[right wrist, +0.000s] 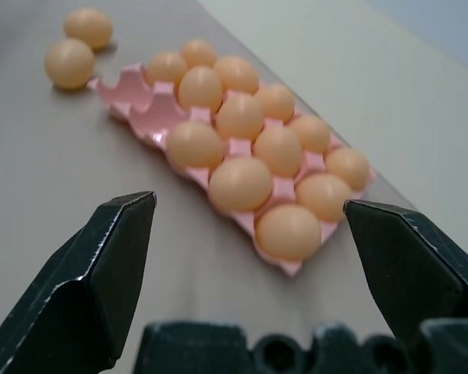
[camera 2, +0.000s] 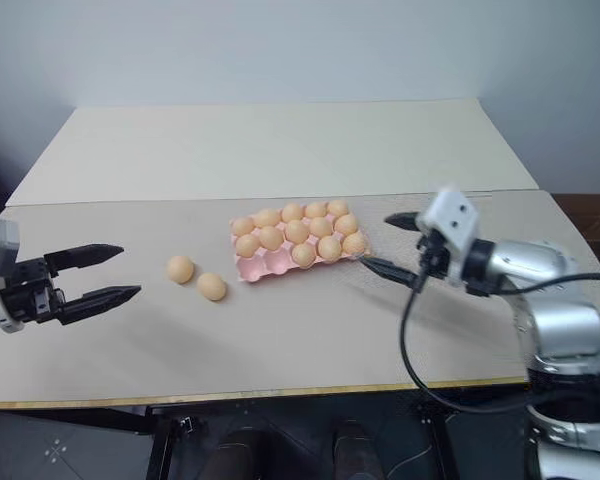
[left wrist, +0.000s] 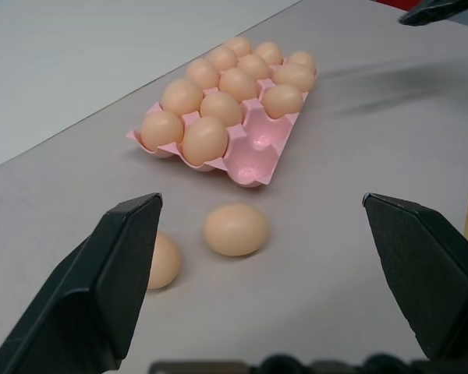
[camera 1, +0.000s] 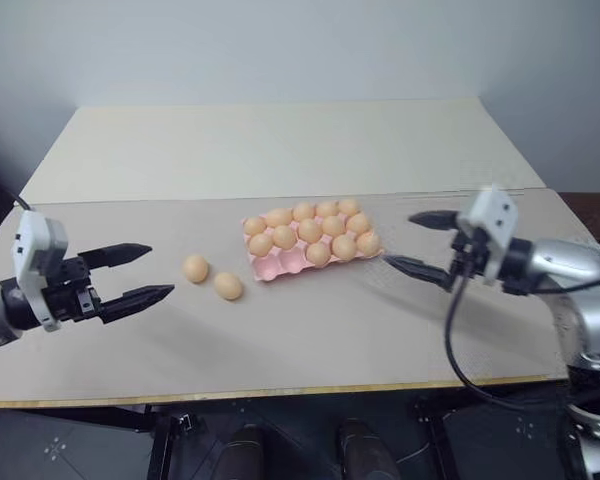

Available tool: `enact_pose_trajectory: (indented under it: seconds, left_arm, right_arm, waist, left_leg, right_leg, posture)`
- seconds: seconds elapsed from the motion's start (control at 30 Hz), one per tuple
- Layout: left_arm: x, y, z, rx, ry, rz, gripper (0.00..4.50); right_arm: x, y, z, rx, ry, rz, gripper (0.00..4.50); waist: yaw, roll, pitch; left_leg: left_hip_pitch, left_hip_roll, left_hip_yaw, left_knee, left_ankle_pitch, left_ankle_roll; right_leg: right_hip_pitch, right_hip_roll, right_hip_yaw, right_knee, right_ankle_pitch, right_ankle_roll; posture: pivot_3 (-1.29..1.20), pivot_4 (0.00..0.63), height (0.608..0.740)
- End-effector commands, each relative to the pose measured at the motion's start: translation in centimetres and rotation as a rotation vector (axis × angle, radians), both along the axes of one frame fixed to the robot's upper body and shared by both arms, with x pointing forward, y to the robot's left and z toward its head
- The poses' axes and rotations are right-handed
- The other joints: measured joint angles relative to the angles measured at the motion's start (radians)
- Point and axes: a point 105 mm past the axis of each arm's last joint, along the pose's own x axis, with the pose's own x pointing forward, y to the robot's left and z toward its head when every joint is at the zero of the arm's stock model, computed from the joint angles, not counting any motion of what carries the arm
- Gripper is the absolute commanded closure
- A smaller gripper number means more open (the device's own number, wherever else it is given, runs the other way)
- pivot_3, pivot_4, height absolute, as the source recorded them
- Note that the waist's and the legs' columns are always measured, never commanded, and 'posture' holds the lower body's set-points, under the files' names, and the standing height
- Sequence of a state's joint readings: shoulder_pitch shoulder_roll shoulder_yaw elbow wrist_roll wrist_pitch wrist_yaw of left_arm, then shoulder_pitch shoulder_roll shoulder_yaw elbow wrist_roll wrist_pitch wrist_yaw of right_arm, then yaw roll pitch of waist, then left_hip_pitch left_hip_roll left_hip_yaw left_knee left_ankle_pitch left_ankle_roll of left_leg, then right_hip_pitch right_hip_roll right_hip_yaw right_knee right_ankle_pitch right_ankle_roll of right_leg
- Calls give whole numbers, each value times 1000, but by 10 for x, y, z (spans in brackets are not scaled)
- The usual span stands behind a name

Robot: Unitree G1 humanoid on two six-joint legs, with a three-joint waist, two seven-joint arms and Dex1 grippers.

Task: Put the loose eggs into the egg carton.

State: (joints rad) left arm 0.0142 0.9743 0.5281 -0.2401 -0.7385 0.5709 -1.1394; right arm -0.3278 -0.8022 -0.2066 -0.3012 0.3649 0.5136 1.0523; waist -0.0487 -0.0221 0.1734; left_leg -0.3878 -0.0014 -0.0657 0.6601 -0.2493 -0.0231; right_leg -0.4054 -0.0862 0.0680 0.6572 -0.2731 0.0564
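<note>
Two loose eggs (camera 1: 196,268) (camera 1: 228,286), tan-orange, lie side by side on the grey table just left of the egg carton (camera 1: 272,266). The carton is a pink moulded tray holding several eggs, with bare cups (left wrist: 257,148) at its front-left end, nearest the loose eggs. My left gripper (camera 1: 161,270) hovers open at the left, pointing toward the loose eggs with a gap between them. My right gripper (camera 1: 400,240) hangs open just right of the carton, with nothing between its fingers. In the right wrist view the filled carton (right wrist: 132,89) lies ahead, and the loose eggs (right wrist: 69,62) beyond it.
The grey table surface (camera 1: 310,340) runs to a front edge (camera 1: 280,390) close to me. A lighter cream table (camera 1: 280,145) adjoins it behind the carton. A black cable (camera 1: 450,340) hangs from my right wrist.
</note>
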Motion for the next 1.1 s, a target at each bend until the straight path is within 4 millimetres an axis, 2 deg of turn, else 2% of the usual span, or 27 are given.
enact_pose_trajectory:
  seconds: [0.03,0.17,0.4,0.6,0.7,1.0,1.1]
  left_arm:
    - [-4,3,-6,0,-4,24,0]
    - [-8,-10,-21,-26,4,49,0]
    - [-19,-38,-32,-24,-5,30,0]
    - [9,-64,-27,-51,-120,161,0]
    - [28,-75,-33,-6,-123,247,0]
    - [56,-102,-57,42,-8,280,0]
    - [63,-103,-63,81,15,305,0]
  right_arm:
    - [-10,-3,13,-13,-67,20,38]
    - [-14,-2,8,3,-52,3,38]
    - [-23,-6,6,10,-18,-9,38]
    - [-24,-6,7,11,-17,-27,38]
    - [-25,-5,8,15,-20,-32,38]
    - [-27,-2,9,27,-33,-44,38]
    - [-28,-2,8,33,-33,-48,38]
  waist:
    - [-6,0,0]
    - [-3,0,0]
    - [11,-1,0]
    - [18,-1,-1]
    - [25,-2,-1]
    - [29,-2,-1]
    - [32,-2,-1]
  left_leg:
    - [1,0,1,0,0,0]
    - [1,1,1,0,0,0]
    - [0,-1,0,0,0,0]
    - [1,-1,0,1,0,0]
    - [1,-2,0,1,0,0]
    - [0,-2,0,1,0,0]
    - [0,-2,0,1,0,0]
  right_leg:
    - [0,0,1,0,0,0]
    - [1,1,1,1,0,0]
    - [1,-1,1,0,0,0]
    - [3,-1,0,0,0,0]
    - [3,-1,0,0,0,0]
    - [2,-1,1,0,0,0]
    - [2,-1,1,0,0,0]
  posture:
    - [0,150,740]
    - [0,150,740]
    - [0,150,740]
    - [0,150,740]
    - [0,150,740]
    - [0,150,740]
    - [0,150,740]
